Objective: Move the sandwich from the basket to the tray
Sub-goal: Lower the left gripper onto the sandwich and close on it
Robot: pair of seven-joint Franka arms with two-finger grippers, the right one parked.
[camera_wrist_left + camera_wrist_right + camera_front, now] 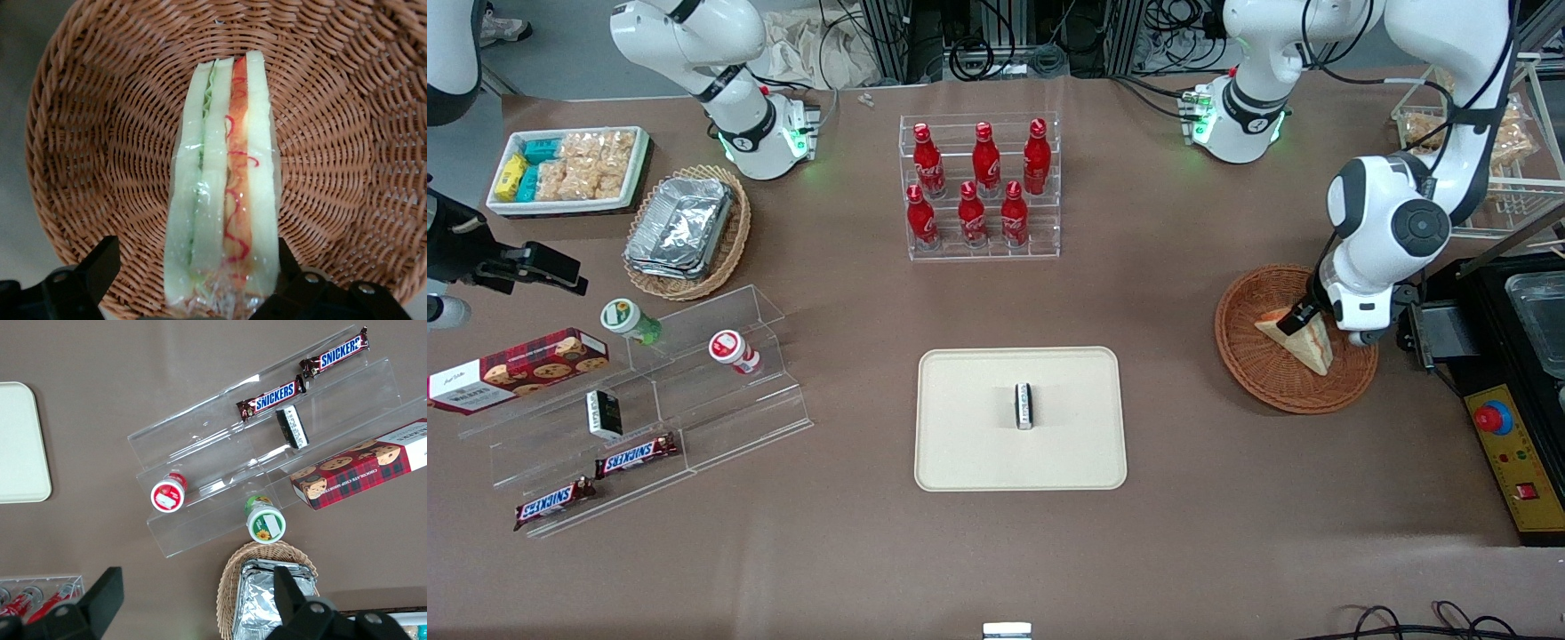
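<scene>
The gripper (193, 283) hangs low in the basket (80, 133), jaws spread, unclenched; the sandwich (223, 180) stands between them, one jaw touching; wrapped, light, soft, likely slippery; pinch its flat bread faces gently.

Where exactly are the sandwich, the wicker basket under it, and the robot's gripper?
sandwich (223, 180): left wrist view, on the bread and filling edge.
basket (1249, 360): front view, on the bare woven floor.
gripper (1294, 322): front view, at the fingertips over the sandwich, inside the basket.
</scene>
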